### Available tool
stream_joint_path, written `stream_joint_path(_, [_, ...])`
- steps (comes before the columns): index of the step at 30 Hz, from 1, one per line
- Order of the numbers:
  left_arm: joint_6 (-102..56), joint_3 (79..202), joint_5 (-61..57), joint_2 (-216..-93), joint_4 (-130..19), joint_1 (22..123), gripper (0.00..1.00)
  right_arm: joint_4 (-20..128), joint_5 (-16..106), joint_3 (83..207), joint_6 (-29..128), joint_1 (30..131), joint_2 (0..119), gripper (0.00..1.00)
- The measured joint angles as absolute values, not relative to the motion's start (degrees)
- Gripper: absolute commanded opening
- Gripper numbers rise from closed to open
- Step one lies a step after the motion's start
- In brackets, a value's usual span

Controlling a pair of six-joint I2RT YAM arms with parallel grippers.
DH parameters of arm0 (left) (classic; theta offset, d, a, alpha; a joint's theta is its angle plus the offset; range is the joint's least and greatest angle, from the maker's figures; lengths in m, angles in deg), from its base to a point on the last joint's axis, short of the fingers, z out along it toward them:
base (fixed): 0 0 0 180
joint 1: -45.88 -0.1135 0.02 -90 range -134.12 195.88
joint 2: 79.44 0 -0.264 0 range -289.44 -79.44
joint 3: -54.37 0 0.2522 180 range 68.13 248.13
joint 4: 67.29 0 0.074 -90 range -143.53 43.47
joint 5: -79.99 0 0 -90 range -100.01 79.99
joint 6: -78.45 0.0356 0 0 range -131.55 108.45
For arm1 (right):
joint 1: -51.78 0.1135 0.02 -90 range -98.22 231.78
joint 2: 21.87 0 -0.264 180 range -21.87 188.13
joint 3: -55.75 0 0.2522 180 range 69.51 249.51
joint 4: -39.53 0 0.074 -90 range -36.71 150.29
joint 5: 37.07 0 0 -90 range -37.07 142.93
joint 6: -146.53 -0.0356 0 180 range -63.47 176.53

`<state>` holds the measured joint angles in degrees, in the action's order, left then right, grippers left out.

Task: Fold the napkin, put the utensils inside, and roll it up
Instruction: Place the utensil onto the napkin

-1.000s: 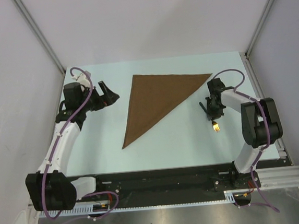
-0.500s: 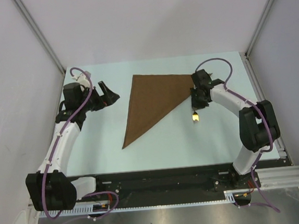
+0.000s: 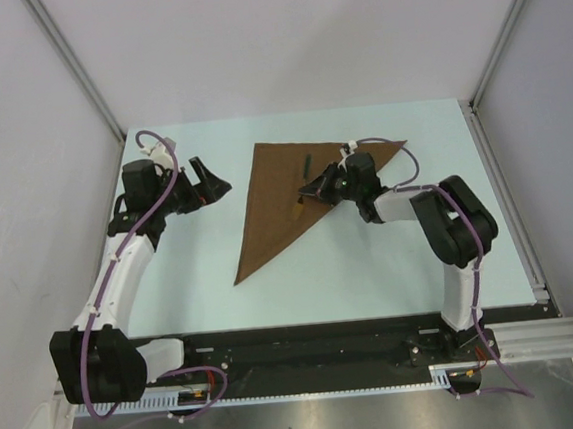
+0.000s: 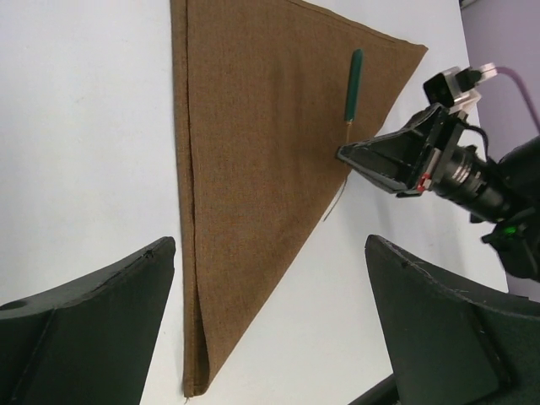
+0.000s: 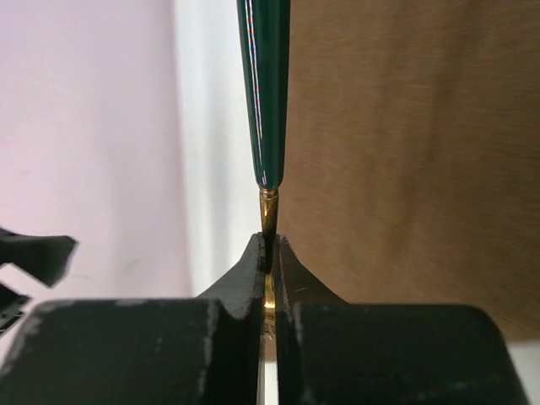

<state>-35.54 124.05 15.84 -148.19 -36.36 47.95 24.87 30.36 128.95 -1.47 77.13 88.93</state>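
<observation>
Top external view: the napkin [image 3: 285,200] is seen folded into a brown triangle and laid flat on the pale table [image 3: 371,257], one long edge running down its left side to a point at the near end. The fork [image 3: 305,165] is held over the middle of the cloth, its dark green handle pointed toward the far edge. Whether the handle rests on the cloth cannot be told. In the right wrist view the right gripper [image 5: 268,253] is shown pressed together on the fork's slim gold neck just below the handle [image 5: 263,93]. The left gripper [image 3: 215,178] is held off the napkin's left edge, above bare table, its fingers [image 4: 93,312] spread wide with nothing between them.
</observation>
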Motion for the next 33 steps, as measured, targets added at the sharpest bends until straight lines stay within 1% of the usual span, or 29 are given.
stream_joint_path(3, [-35.6, 124.1, 15.8, -148.2, -36.4, 47.9, 1.00, 14.4, 31.6, 126.9, -7.6, 79.2, 91.7, 0.00])
stream_joint_path(7, [-35.6, 124.1, 15.7, -148.2, -36.4, 47.9, 0.99, 6.7, 34.9, 124.1, -11.5, 81.1, 92.1, 0.00])
stream_joint_path(15, [-35.4, 124.0, 12.9, -148.2, -36.2, 48.5, 0.99, 5.0, 42.0, 119.7, -13.4, 81.1, 92.1, 0.00])
stream_joint_path(22, [-35.4, 124.1, 11.3, -148.3, -36.0, 49.3, 0.99, 4.0, 45.9, 115.5, -14.5, 81.1, 92.1, 0.00])
stream_joint_path(25, [-35.4, 124.0, 11.1, -148.6, -35.8, 49.4, 0.99, 3.0, 47.4, 114.6, -14.9, 81.1, 92.1, 0.29])
stream_joint_path(26, [-35.4, 124.0, 11.1, -148.6, -35.8, 49.4, 0.99, 2.6, 47.7, 114.5, -15.0, 81.1, 92.1, 0.44])
stream_joint_path(27, [-35.4, 124.0, 11.1, -148.6, -35.7, 49.5, 0.99, 2.2, 47.9, 114.5, -15.0, 81.1, 92.1, 0.48])
stream_joint_path(29, [-35.4, 124.0, 11.1, -148.7, -35.7, 49.6, 0.99, 1.4, 48.2, 114.5, -15.2, 81.1, 92.1, 0.53])
stream_joint_path(33, [-35.4, 124.0, 11.1, -148.8, -35.6, 49.8, 1.00, 0.8, 48.8, 111.3, -14.6, 81.1, 89.6, 0.55])
